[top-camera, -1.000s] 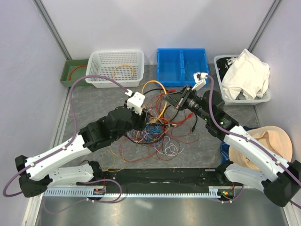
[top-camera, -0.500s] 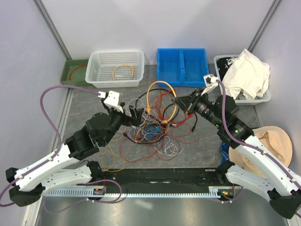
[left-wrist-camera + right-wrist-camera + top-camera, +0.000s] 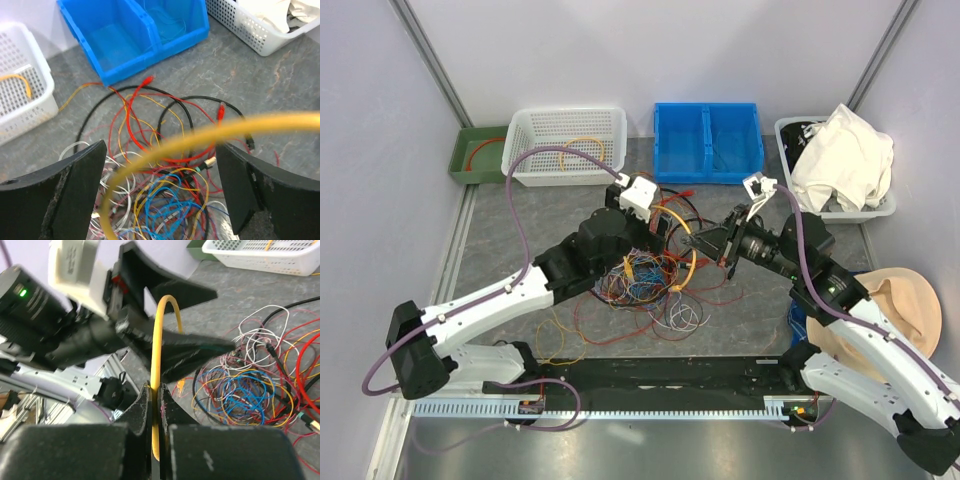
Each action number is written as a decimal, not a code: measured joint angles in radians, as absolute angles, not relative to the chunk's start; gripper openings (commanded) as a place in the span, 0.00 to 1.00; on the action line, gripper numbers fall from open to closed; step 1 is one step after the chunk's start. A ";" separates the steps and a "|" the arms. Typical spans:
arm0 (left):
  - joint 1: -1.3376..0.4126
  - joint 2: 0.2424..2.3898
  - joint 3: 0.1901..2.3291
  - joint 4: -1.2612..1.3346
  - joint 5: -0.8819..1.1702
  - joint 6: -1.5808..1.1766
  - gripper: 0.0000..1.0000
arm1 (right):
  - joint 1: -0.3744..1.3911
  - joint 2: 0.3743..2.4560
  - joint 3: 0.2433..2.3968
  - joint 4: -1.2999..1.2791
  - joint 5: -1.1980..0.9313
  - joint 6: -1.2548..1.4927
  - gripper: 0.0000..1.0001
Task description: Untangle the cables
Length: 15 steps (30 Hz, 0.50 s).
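At the far left a green tray (image 3: 465,160) holds one orange-red cable (image 3: 480,150), and the white mesh basket (image 3: 535,150) beside it holds a coiled yellow one (image 3: 582,150). These two look like finished work, so I judge the task to be in its early part.

The left gripper (image 3: 160,165) is released. Its broad black fingers (image 3: 75,192) stand wide apart with a thick yellow cable (image 3: 260,121) passing between them, touching neither as far as I can tell.

Below it, in the middle of the grey stone-patterned counter (image 3: 485,225), lies the bulk of the cables (image 3: 640,280). They are thin, limp wires in red, orange, yellow, blue, white and black, looped over one another in loose coils. Some end in small plugs. Nearly all of this remains to be pulled apart.

The yellow cable is thicker and smoother than the rest and arches stiffly above the heap.

The right gripper (image 3: 154,390) is clenched on that arch, its fingers pressed flat against it, holding it up from the pile.

Behind stands a blue two-part plastic bin (image 3: 708,150). At the far right, a second basket (image 3: 790,185) carries crumpled white cloth (image 3: 840,160).
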<state>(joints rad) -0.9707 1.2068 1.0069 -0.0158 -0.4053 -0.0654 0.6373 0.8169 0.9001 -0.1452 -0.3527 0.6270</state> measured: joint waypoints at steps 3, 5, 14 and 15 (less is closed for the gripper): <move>-0.949 1.215 1.007 0.022 -0.381 -0.039 0.45 | 0.637 0.786 0.901 -0.171 -0.379 0.627 0.00; -0.929 1.214 1.007 0.045 -0.368 -0.027 0.22 | 0.637 0.765 0.902 -0.190 -0.380 0.624 0.00; -0.905 1.170 1.007 0.025 -0.325 -0.021 0.02 | 0.636 0.775 0.906 -0.206 -0.347 0.608 0.65; -0.896 1.163 1.007 0.015 -0.323 -0.034 0.02 | 0.636 0.782 0.906 -0.212 -0.334 0.598 0.77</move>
